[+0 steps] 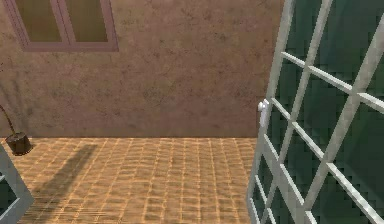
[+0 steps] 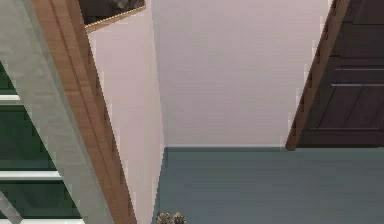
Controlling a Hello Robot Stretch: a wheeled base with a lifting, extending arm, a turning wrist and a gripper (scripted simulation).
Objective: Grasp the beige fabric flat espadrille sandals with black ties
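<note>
the forward view looks across a terracotta tiled floor [image 1: 150,180] to a rough brown wall [image 1: 170,70] with a pink-framed window [image 1: 65,25] at the top left. a dark pot [image 1: 17,143] sits at the left edge, and a white glazed door [image 1: 320,120] stands ajar at the right.

in the arm side view a wooden door frame [image 2: 75,100] slants down the left. a pale wall [image 2: 230,70] backs a grey-blue floor [image 2: 270,185], and a dark wooden door [image 2: 345,70] stands at the right. at that view's bottom edge, just beside the foot of the frame, lies a small mottled grey-brown lump [image 2: 170,217]. it is too small to name, so i cannot tell where the sandals are, though that lump is the likeliest candidate.

the end effector's state cannot be told from these views.

as a judgement, flat fabric espadrilles should be light, with a soft upper that crumples, a stiffer sole and loose ties that slip. it would be better to take hold across the sole and upper at the heel or mid-foot, not by the ties.
</note>
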